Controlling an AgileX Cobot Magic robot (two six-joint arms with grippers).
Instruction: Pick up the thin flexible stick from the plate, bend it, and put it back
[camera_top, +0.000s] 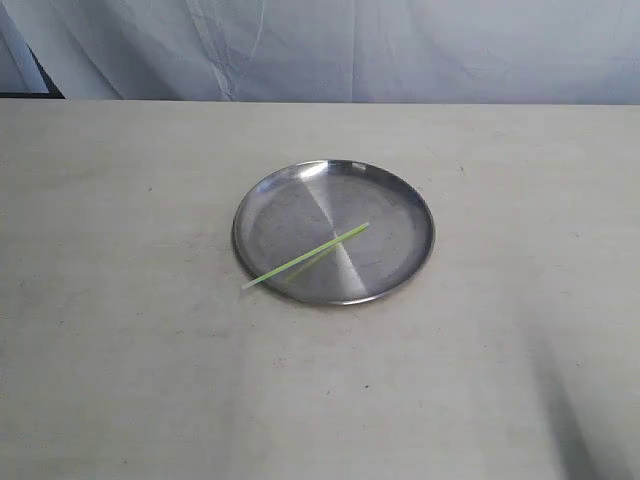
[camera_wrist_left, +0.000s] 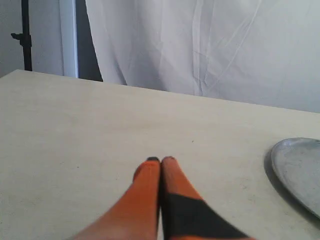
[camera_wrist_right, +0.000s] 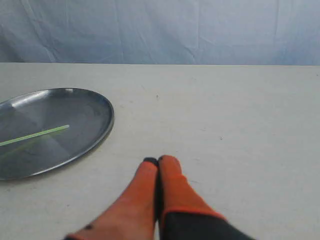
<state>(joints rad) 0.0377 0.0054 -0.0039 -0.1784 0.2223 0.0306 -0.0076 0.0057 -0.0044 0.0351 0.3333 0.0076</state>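
The thin flexible stick (camera_top: 305, 256) lies straight across the plate (camera_top: 290, 205), its near-left end poking out over the rim above the worktop (camera_top: 120, 350). The left hand (camera_wrist_left: 161, 160) and right hand (camera_wrist_right: 158, 160) are both closed and empty, well apart from the plate on either side. Because the stick is so thin and lies so low, a hand closing on it could skid on the steel, flick it off or shove the plate.

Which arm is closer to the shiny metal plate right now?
The right, apparently. The right end effector, shut, has the plate close beside its tips. The left end effector, also shut, sees only the plate's edge, farther off to its side.
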